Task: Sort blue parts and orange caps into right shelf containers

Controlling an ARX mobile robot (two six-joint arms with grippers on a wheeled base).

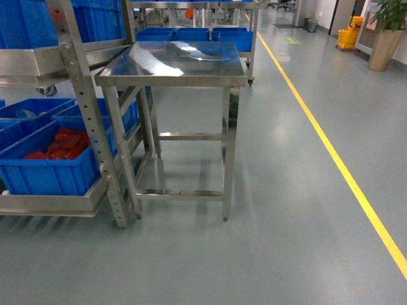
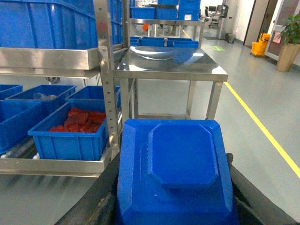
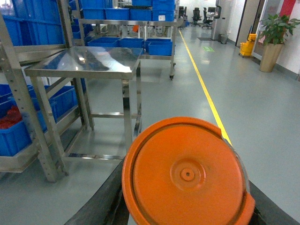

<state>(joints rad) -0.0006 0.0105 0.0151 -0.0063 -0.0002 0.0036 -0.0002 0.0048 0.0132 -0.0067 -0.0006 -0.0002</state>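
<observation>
Your left gripper (image 2: 176, 206) grips a blue part (image 2: 180, 164); your right gripper (image 3: 187, 211) grips an orange cap (image 3: 187, 176). Steel table (image 1: 175, 63) dead ahead, shelf rack (image 1: 82, 114) left with blue containers (image 1: 48, 168), yellow floor line (image 1: 331, 152) right.

The head camera looks down and forward at the steel table (image 1: 172, 63). Both wrist cameras face it from lower, farther back, sharing the shelf rack (image 2: 105, 70).

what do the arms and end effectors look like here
Little shows. The head view catches neither arm. Each wrist view shows only dark, black-looking finger edges flanking its load: the left end effector and the right end effector. No cables or markings are visible.
</observation>
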